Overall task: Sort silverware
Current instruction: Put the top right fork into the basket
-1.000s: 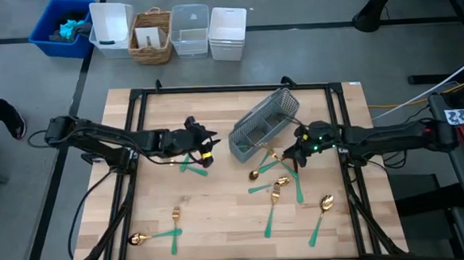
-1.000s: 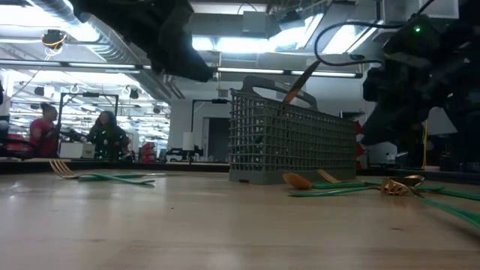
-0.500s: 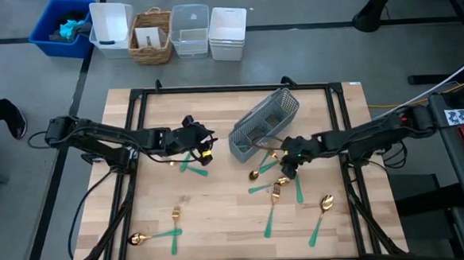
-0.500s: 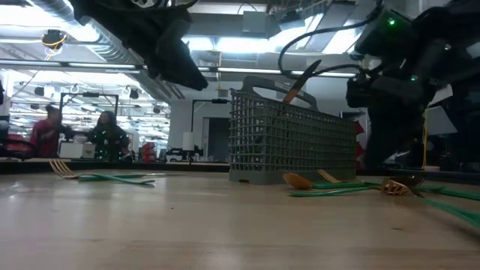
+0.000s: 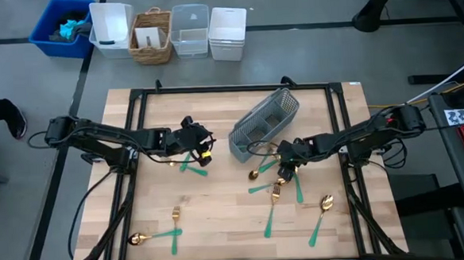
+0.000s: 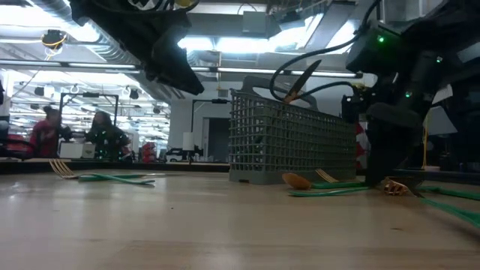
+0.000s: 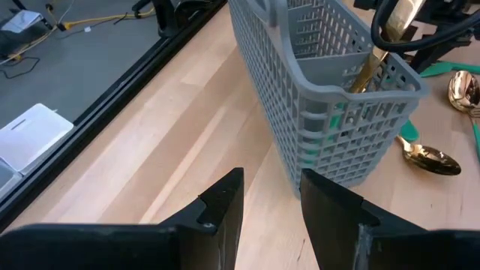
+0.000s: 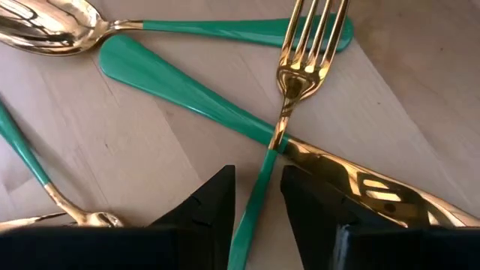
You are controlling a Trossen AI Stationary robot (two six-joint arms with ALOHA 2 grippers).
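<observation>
Right end effector (image 8: 256, 196): you had it low over the cluster of silverware beside the caddy, fingers slightly parted and straddling the teal handle of a fork (image 8: 289, 112); the wrist view showed the handle running between the fingers, not yet pinched.
Change since a second ago: you had lowered the right arm and turned its wrist, from hovering higher over the surface to sitting just above the fork.
Fork: it lay flat on the surface (image 5: 221, 218), tines pointing away from the right end effector, its neck crossing a knife (image 8: 225, 112) whose gold blade ran off beside one finger.
Spoon (image 8: 45, 30): it lay beyond the fork, its handle passing under the tines.
Left end effector (image 7: 270, 206): you held it above the surface, fingers parted with nothing between them, facing the short end of the caddy; it had not shifted in the last second.
Caddy (image 5: 263, 124): grey mesh, ahead of the left end effector, with a gold-and-teal piece (image 7: 367, 71) standing in its near compartment.
Other silverware: two pieces (image 5: 192, 165) lay just below the left end effector; a fork and spoon (image 5: 159, 234) rested well apart, near the surface's front edge.
</observation>
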